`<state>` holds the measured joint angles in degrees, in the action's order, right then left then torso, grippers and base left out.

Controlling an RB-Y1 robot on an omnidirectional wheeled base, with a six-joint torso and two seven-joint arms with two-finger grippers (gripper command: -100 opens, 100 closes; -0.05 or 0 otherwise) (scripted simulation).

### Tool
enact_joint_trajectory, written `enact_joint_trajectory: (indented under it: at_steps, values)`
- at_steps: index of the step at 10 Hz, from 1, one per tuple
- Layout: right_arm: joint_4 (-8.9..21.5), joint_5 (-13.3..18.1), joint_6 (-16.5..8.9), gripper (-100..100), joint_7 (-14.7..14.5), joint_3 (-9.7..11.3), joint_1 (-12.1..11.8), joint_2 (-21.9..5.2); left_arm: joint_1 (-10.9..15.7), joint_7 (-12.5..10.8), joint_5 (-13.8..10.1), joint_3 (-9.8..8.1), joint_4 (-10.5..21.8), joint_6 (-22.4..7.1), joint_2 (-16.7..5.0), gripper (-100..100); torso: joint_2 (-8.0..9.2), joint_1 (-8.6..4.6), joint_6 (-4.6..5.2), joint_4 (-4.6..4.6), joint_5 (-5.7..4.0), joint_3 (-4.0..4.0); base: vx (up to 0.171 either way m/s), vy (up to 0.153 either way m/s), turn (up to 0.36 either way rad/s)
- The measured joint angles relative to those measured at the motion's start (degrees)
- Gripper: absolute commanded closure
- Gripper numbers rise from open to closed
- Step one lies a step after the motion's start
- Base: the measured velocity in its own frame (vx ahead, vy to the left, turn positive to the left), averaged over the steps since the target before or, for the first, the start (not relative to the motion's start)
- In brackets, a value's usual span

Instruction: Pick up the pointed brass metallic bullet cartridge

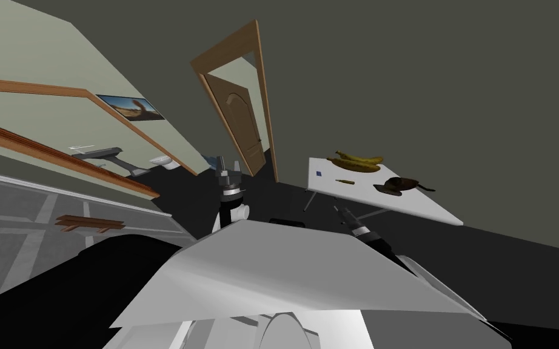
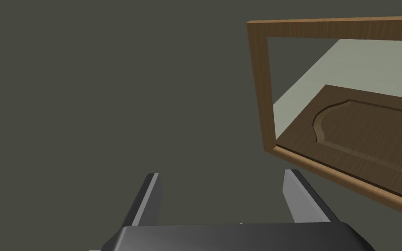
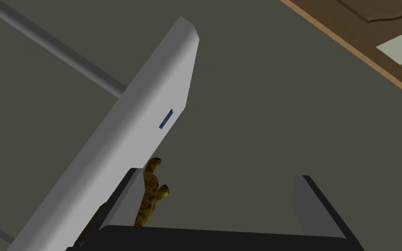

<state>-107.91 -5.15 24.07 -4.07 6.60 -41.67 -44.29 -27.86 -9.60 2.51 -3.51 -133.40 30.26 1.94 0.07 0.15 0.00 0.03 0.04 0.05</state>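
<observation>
1. Door [image 1: 243,124], brown wood, stands far off
2. Table [image 1: 411,209] is white and flat, ahead on my right side
3. Right gripper [image 3: 217,174] has its fingers wide apart and holds nothing; it is low by the table's near edge, not yet over the top
4. Left gripper [image 2: 219,174] is wide too and holds nothing, off toward the door
5. Bananas [image 1: 357,162], yellow with dark spots, lie at the far side of the table
6. Bullet cartridge [image 1: 345,182] lies flat on the table, near the bananas but not touching them. I think it is tiny, light, hard and smooth, so it may roll or slip. Best to pinch it across its middle, from above
</observation>
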Motion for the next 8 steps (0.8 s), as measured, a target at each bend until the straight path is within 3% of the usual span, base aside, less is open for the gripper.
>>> enact_joint_trajectory:
  at_steps: [5,8]
  values:
    - [4.7,2.5,0.6,-100,-1.6,2.1,-0.6,-8.1,0.0,0.0,0.0,0.0,0.0,0.0,0.0,0,-0.04,-0.11,0.01,-0.01,-0.02,-0.02,-0.011,0.037,0.061]
    - [9.2,4.8,1.9,-100,-2.9,3.8,-0.6,-13.1,0.0,0.0,0.0,0.0,0.0,0.0,0.0,0,-0.1,-0.06,-0.02,-0.02,-0.02,-0.06,0.006,0.035,0.09]
